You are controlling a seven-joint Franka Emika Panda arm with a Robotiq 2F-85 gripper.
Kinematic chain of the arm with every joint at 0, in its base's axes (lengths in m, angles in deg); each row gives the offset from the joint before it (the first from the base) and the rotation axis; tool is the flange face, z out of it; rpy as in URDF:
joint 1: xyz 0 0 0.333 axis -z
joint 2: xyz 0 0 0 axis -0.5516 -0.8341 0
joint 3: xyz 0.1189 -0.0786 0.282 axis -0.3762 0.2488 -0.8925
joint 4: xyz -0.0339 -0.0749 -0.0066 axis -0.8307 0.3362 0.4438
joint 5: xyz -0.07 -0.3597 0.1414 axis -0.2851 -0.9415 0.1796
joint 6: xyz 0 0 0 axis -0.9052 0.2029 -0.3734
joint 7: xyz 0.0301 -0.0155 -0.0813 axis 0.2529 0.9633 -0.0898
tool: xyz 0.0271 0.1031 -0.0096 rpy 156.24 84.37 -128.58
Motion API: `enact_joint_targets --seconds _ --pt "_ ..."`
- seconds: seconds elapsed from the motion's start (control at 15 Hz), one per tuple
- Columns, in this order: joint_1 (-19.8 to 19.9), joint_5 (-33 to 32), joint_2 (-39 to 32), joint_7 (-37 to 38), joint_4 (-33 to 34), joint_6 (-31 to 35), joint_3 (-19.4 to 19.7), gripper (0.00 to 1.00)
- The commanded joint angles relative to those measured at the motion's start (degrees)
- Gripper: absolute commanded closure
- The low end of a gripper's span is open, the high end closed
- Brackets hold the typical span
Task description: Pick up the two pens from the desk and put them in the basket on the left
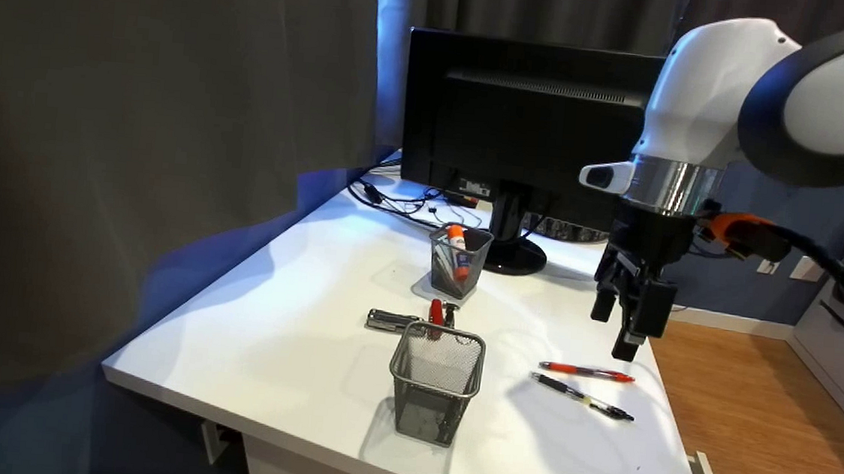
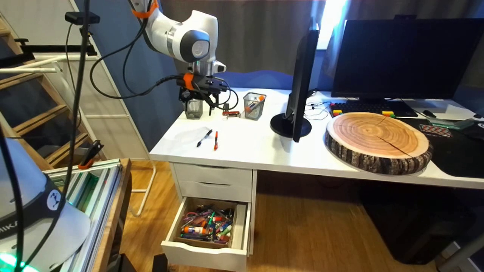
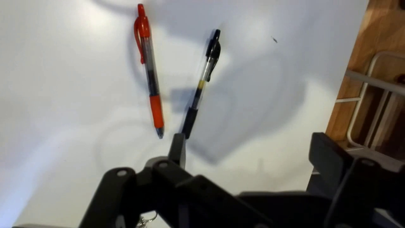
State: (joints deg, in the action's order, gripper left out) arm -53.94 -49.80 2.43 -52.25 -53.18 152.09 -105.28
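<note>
The red pen (image 1: pixel 586 371) and the black pen (image 1: pixel 581 397) lie apart on the white desk (image 1: pixel 306 363). The wrist view shows the red pen (image 3: pixel 151 72) and the black pen (image 3: pixel 199 91), mostly black and clear; the left fingertip overlaps the black pen's grip end in the picture. My gripper (image 1: pixel 615 327) is open and empty above the desk, higher than the pens. Its fingers stand wide apart in the wrist view (image 3: pixel 251 150). The dark mesh basket (image 1: pixel 429 411) stands upright near the desk edge and looks empty. In an exterior view the gripper partly hides the basket (image 2: pixel 194 113).
A second mesh holder (image 1: pixel 437 268) with a glue stick stands near the black monitor (image 1: pixel 529 125). A folded multi-tool (image 1: pixel 389 321) and a red tool (image 1: pixel 436 312) lie behind the basket. A wood slab (image 2: pixel 378 139) sits on the desk. A drawer (image 2: pixel 206 257) is open below.
</note>
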Motion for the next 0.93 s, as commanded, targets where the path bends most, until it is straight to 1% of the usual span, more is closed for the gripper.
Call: enact_joint_targets --seconds 0.0,0.2,0.53,0.67,0.87 --pt "-0.8 -3.8 -5.4 0.4 2.4 0.6 0.6 0.00" --pt "-1.8 -6.6 -8.5 1.5 3.9 1.8 1.5 0.00" --pt "-3.0 -10.7 -12.1 2.3 6.0 8.5 2.9 0.00" --pt "-3.8 -12.1 -13.5 3.2 7.0 9.5 4.0 0.00" --pt "-3.7 -13.7 -15.1 3.0 7.9 11.2 4.8 0.00"
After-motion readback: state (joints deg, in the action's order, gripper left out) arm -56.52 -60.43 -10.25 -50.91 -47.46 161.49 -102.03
